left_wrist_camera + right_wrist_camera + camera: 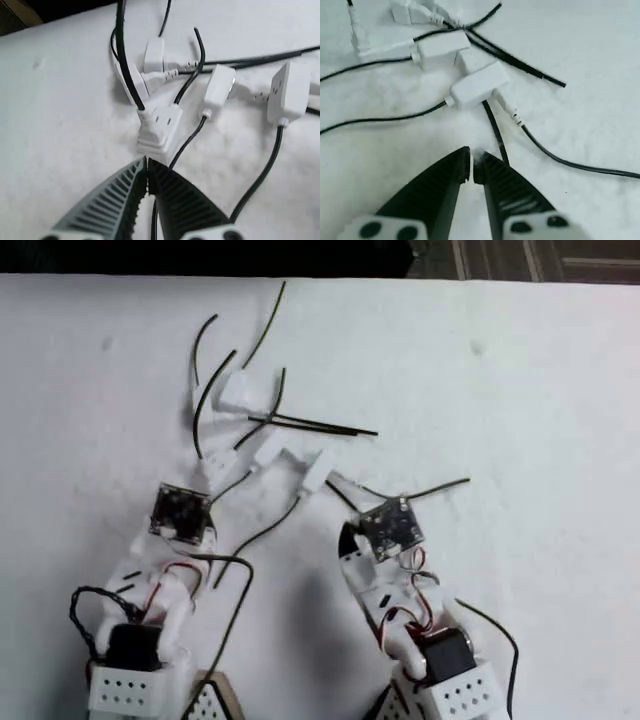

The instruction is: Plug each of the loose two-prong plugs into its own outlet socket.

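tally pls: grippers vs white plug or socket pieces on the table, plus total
grippers: 2 (left gripper, right gripper)
white pieces: 5 told apart, far ones overlap
total: 7

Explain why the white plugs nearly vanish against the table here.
High view: even, bright light on the white table leaves the white plugs nearly shadowless; only the black cords stand out. Left wrist view: soft shadow outlines the outlet socket. Right wrist view: faint shadow under the white connector.
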You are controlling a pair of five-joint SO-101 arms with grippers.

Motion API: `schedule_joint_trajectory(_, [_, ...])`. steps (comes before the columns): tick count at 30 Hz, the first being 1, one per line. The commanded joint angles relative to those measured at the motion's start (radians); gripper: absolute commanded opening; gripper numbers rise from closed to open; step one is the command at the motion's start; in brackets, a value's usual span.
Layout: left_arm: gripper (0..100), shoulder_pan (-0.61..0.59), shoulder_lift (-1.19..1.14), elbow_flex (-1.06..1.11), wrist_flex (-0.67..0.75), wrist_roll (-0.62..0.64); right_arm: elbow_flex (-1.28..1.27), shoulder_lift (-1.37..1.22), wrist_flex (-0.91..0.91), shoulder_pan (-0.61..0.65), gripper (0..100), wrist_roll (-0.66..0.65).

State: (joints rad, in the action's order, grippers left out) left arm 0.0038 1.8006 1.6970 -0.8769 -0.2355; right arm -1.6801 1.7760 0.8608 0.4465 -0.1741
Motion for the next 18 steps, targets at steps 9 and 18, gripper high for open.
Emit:
schedule_joint_trajectory(9, [3,-0.007,0.01,-0.003,-0.236,-0.015,-0.011,0.005,0.196,0.001,1.8,-0.057])
schedule_joint_trajectory(18, [3,-0.007,0.01,-0.003,-0.351,-0.018,-0.011,0.005,0.306,-0.005,1.8,-0.057])
